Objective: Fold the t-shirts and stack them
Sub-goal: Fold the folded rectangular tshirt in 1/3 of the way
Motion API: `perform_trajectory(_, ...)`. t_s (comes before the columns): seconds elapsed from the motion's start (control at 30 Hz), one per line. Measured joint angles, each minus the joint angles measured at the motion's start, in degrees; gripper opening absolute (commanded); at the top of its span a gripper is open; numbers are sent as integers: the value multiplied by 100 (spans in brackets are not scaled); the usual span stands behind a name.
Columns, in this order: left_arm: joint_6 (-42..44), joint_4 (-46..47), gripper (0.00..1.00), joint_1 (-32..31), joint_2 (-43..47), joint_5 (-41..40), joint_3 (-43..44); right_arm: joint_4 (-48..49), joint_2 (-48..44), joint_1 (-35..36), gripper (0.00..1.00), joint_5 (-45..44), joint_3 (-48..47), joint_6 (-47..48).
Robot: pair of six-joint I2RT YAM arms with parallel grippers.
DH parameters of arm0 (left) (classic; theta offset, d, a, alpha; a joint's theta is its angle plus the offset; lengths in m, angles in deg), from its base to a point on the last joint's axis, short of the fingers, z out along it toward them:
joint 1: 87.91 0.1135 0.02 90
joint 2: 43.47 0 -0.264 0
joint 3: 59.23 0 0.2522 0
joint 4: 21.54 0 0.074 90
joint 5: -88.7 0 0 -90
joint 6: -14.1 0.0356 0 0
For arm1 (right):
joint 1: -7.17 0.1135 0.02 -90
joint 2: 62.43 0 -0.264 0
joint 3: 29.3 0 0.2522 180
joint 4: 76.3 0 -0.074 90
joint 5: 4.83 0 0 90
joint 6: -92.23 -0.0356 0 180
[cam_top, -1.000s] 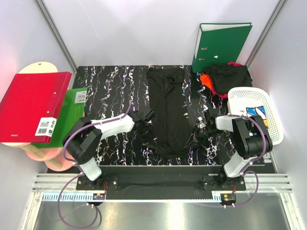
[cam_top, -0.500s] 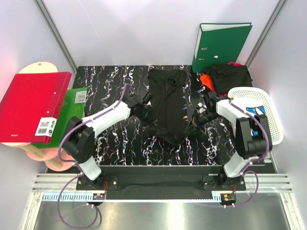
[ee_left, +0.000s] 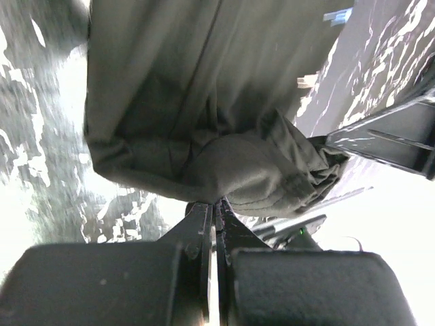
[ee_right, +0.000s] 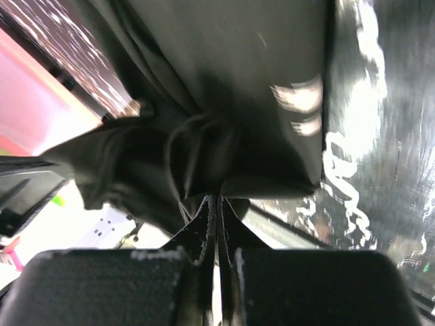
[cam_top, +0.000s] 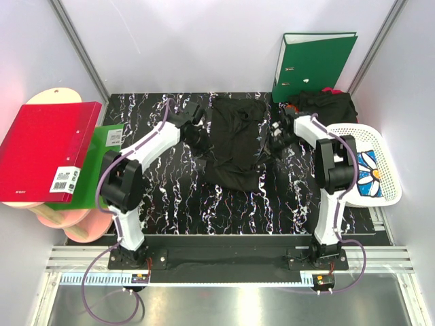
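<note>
A plain black t-shirt (cam_top: 234, 139) lies on the marbled table (cam_top: 163, 197), its near half lifted and carried over towards the far half. My left gripper (cam_top: 198, 134) is shut on the shirt's left edge; in the left wrist view the cloth (ee_left: 224, 156) bunches right at the shut tips (ee_left: 215, 204). My right gripper (cam_top: 274, 132) is shut on the shirt's right edge; in the right wrist view the black cloth (ee_right: 224, 102) hangs from its tips (ee_right: 216, 198). A pile of other shirts (cam_top: 325, 109), black with orange-red, lies at the back right.
A green ring binder (cam_top: 311, 64) stands at the back right behind the pile. A white lattice basket (cam_top: 360, 163) with a printed shirt inside sits at the right edge. A red binder (cam_top: 44, 153) and green folder (cam_top: 98, 159) lie to the left.
Both grippers have moved away from me towards the back of the table, carrying the shirt's near end with them. The shirt has gone from a long strip to a shorter, half-doubled shape.
</note>
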Motion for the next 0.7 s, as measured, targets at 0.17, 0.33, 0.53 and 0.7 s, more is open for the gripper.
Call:
perform_trajectory(0.17, 160, -17, 0, 76, -501, 52, 431, -212, 516, 0, 0, -203, -938, 87)
perform_trajectory(0.33, 229, -87, 0, 133, -855, 122, 699, -407, 894, -7, 0, -426, -1565, 114)
perform_trajectory(0.53, 289, -92, 0, 293, -1276, 210, 1246, -599, 1204, -42, 0, -708, -1958, 92)
perform_trajectory(0.7, 291, -85, 0, 404, -1532, 299, 1628, -739, 1346, -142, 0, -894, -2234, 35)
